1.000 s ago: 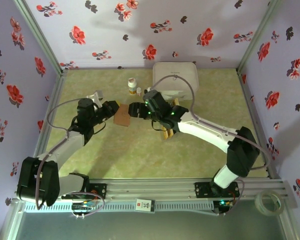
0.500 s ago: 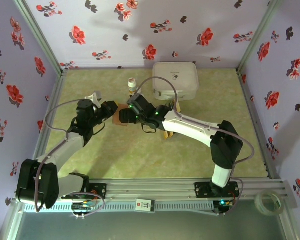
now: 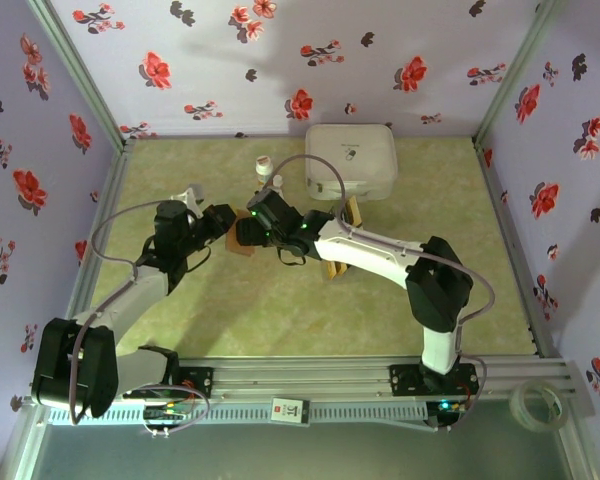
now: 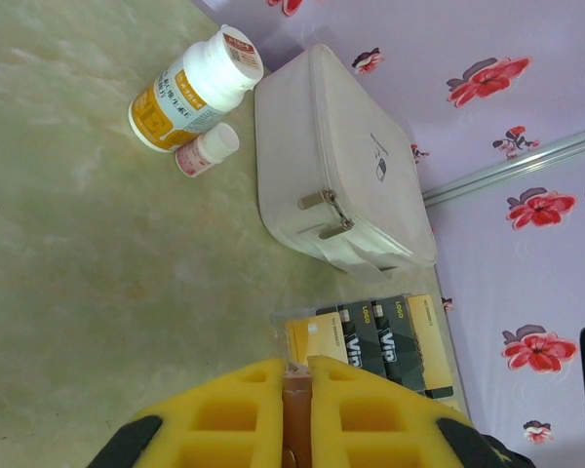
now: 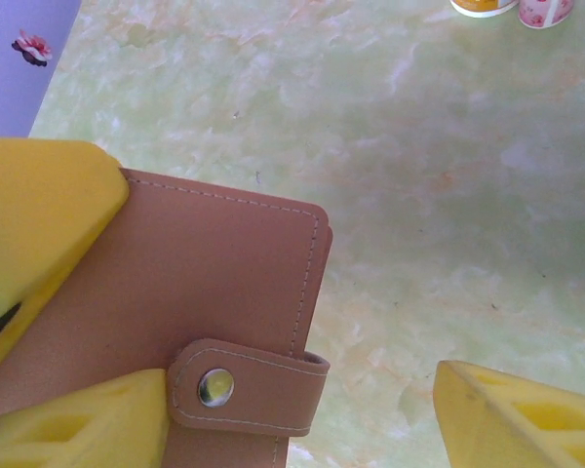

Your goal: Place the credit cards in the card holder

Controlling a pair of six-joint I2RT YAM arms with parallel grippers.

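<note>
My left pincer (image 4: 294, 367) is clamped tight on the card holder (image 5: 175, 302). In the left wrist view my two yellow fingers sit at the bottom centre of the frame, with the holder's thin brown edge pinched between them.

My right pincer (image 5: 302, 390) stands wide apart and grips nothing. In its own wrist view one yellow finger lies at the lower left, over the holder's brown face just beside the strap; I cannot tell whether it touches. The other finger sits at the lower right, well apart from the holder, over the bare table (image 5: 448, 146).

The holder takes up the lower left of that frame. It is folded closed, its strap fastened by a metal snap, and a finger of my left pincer presses on its upper left corner.

From overhead, both pincers meet left of centre, and the holder between them is mostly hidden.

Farther out, the credit cards (image 4: 370, 336) lie in a row at the lower right of the left wrist view, tan-gold at the ends and black between. They are just below the white box (image 4: 331, 166). At the top left of that frame a large bottle (image 4: 195, 86) and a small bottle (image 4: 207, 149) sit close together beside the box.
</note>
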